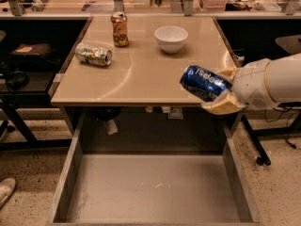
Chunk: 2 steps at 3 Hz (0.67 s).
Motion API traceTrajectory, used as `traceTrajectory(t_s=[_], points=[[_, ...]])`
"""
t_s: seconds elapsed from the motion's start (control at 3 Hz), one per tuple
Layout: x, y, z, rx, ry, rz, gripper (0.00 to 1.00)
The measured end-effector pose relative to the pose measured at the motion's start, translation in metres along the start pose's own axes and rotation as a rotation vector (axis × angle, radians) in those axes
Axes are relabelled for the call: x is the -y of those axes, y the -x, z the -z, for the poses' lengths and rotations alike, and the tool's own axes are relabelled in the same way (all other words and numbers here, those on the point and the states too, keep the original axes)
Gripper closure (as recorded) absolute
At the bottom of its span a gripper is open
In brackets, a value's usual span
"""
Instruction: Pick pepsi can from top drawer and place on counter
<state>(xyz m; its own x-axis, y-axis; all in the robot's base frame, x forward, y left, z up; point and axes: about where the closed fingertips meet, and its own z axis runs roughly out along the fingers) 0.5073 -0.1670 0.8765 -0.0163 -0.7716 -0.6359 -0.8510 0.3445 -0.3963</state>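
My gripper [220, 90] comes in from the right on a white arm and is shut on the pepsi can [204, 83]. The blue can lies tilted on its side in the cream fingers [221, 105], held in the air over the front right corner of the counter [141, 74]. The top drawer [150, 187] stands pulled out below the counter's front edge; nothing shows on its grey bottom.
On the counter stand an orange-brown can [120, 28] at the back left, a white bowl [171, 38] at the back middle, and a green-and-white can [93, 54] lying on its side at the left. Dark desks flank both sides.
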Motion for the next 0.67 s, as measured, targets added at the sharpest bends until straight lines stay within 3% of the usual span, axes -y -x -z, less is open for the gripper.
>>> traceTrajectory(t_s=[0.33, 0.67], points=[[0.054, 0.023, 0.01, -0.01, -0.073, 0.073, 1.0], [0.107, 0.043, 0.003, -0.008, -0.098, 0.169, 1.0]])
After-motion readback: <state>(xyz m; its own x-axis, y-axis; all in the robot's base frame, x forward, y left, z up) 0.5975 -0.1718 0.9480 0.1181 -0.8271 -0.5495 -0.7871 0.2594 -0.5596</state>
